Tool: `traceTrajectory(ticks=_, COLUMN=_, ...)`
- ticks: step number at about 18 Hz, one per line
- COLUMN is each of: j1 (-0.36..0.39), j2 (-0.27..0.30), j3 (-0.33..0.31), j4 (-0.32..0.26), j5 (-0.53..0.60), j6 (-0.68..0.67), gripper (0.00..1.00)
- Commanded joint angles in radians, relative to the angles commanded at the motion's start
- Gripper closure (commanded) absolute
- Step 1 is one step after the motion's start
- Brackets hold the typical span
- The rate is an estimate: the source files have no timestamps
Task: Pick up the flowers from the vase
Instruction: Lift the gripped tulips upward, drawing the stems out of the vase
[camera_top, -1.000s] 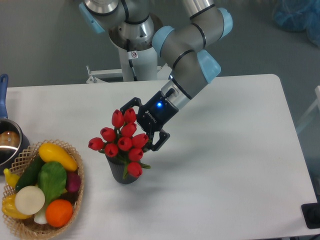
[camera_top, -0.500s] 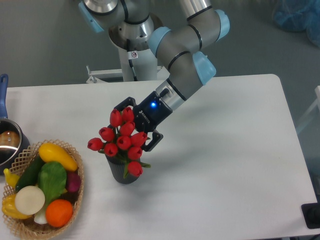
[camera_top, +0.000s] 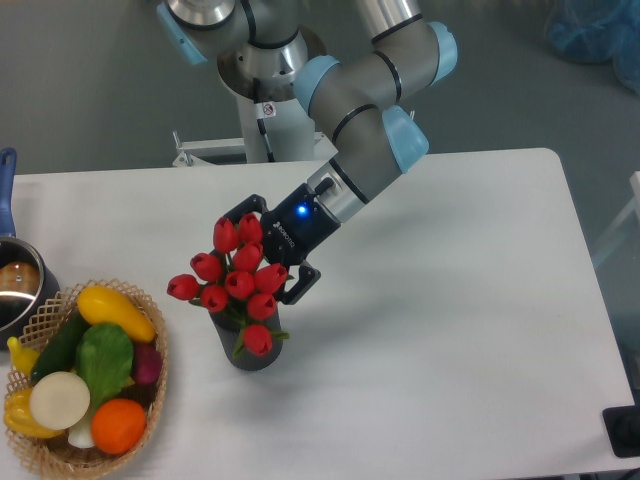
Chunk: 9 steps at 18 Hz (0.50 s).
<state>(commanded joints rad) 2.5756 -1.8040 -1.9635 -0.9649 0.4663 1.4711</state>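
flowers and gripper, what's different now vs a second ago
The gripper has slid left into the flowers, its fingers now straddling the blooms on the right side of the bunch. The bunch has been nudged slightly left, and the vase seems to have shifted left too. The fingers have not closed. The basket and pot stayed put.

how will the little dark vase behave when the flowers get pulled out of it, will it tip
Probably prone to tipping: the vase looks small and narrow under a much wider bunch of flowers. It may lift or drag along if the stems fit tightly, though the fit is hidden. The end effector sits among the blooms, off to one side, so a slanted pull could topple it.
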Motion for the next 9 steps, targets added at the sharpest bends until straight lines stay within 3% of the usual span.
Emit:
traceTrajectory(ticks=5, j1=0.002, j2=-0.002, j3=0.003, j4=0.000, j5=0.000, j6=-0.002, gripper=0.57)
traceTrajectory(ticks=7, j1=0.003, j2=-0.002, j3=0.005, j4=0.000, j5=0.000, j6=-0.002, gripper=0.67)
traceTrajectory(ticks=9, j1=0.005, j2=-0.002, j3=0.008, j4=0.000, j5=0.000, j6=-0.002, gripper=0.67)
